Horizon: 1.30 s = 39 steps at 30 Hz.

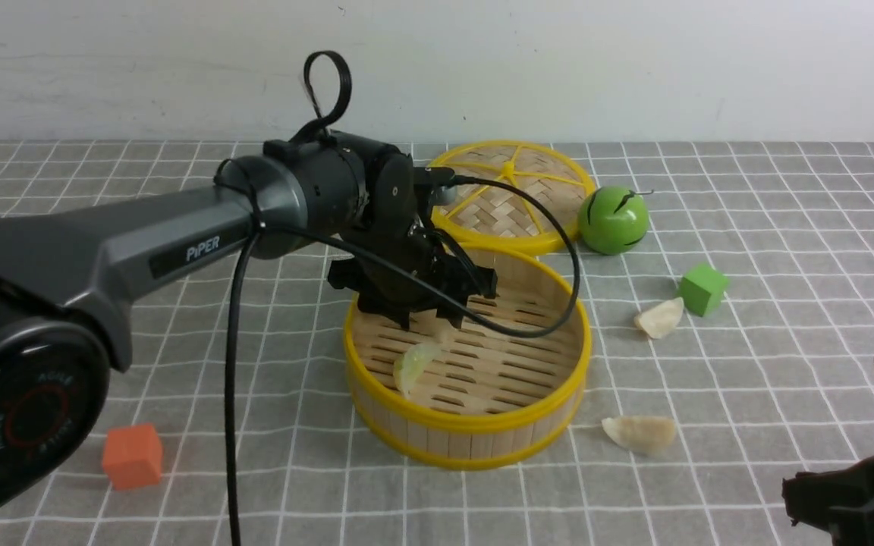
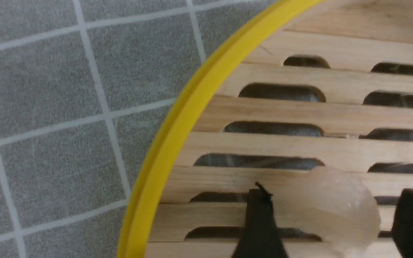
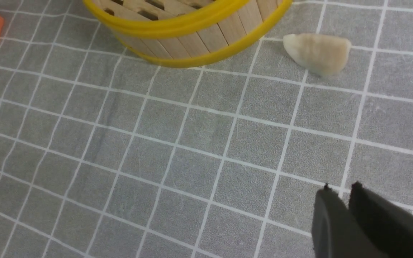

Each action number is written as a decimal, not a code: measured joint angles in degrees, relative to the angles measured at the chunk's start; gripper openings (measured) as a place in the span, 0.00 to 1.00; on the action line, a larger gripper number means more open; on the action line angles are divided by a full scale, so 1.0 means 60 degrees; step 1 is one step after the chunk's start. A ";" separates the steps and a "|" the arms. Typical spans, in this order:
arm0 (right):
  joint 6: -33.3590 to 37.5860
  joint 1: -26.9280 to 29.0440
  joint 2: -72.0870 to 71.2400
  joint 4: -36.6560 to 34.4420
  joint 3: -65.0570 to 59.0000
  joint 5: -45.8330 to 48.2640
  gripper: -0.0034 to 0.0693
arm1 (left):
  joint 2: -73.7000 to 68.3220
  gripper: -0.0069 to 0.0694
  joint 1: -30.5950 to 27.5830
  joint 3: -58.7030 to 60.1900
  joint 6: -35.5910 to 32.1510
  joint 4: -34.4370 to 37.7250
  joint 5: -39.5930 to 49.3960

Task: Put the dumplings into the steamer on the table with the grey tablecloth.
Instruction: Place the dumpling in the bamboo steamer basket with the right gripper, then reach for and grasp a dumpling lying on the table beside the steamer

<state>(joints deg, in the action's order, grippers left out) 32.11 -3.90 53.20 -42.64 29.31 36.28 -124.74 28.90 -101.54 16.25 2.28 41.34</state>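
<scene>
The steamer (image 1: 467, 436) stands mid-table on the grey tablecloth (image 1: 786, 227). A pale green dumpling (image 1: 414, 365) lies on its slatted floor. My left gripper (image 1: 425, 315) hangs inside the steamer, open. In the left wrist view a whitish dumpling (image 2: 339, 211) sits on the slats between the spread fingers (image 2: 260, 225), with a gap to the far finger. Two more dumplings lie on the cloth to the right, one by the green cube (image 1: 661, 317) and one nearer (image 1: 640, 434), (image 3: 317, 53). My right gripper (image 3: 341, 187) hovers low at the front right, shut and holding nothing.
The woven steamer lid (image 1: 513, 189) lies behind the steamer, with a green ball (image 1: 613, 220) beside it. A green cube (image 1: 702, 289) sits at the right. An orange cube (image 1: 132, 455) sits at the front left. The left arm's cable loops over the steamer.
</scene>
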 joint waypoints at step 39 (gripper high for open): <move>-0.0829 -0.2134 0.9482 0.4866 0.6808 0.1098 0.41 | 1.2691 0.39 -0.0008 0.8662 -0.0121 -0.1690 0.2776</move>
<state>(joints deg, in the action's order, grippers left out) 27.14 -16.71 110.09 -13.44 70.16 42.87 -48.59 28.85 -49.57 15.53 -7.87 57.99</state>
